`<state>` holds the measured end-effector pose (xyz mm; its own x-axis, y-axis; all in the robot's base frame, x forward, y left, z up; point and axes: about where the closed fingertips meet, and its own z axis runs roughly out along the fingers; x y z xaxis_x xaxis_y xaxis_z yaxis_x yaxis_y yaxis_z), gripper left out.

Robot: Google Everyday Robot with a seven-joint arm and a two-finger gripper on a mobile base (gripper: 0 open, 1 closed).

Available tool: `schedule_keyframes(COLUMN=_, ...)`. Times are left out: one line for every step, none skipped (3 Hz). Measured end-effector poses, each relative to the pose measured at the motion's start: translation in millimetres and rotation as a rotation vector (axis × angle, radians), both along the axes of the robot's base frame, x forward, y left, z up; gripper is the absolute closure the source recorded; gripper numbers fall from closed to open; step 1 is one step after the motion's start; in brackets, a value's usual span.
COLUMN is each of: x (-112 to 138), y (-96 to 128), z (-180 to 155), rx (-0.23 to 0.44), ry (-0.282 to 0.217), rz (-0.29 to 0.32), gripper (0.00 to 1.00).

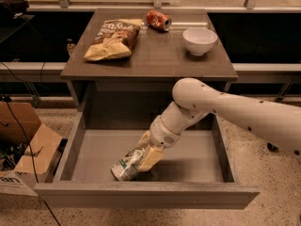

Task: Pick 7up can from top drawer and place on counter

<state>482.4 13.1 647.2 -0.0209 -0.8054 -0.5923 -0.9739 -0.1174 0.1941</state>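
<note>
In the wide grey top drawer (141, 197), near its front, the cream two-finger gripper (143, 157) holds the tilted silvery-green 7up can (125, 167); the flat grey-brown counter (160, 55) lies above the drawer's rear.
</note>
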Motion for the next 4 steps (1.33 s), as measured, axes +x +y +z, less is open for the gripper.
schedule_keyframes(x=0, y=-6, z=14, rx=0.021, ry=-0.018, rz=-0.034, gripper=1.0)
schedule_keyframes(x=4, y=-19, z=32, rx=0.074, ry=-0.026, rz=-0.122, gripper=1.0)
schedule_keyframes(x=33, y=-56, z=87, rx=0.087, ry=-0.111, rz=-0.263, gripper=1.0)
schedule_keyframes(x=69, y=-86, z=137, rx=0.072, ry=-0.214, rz=-0.35, gripper=1.0)
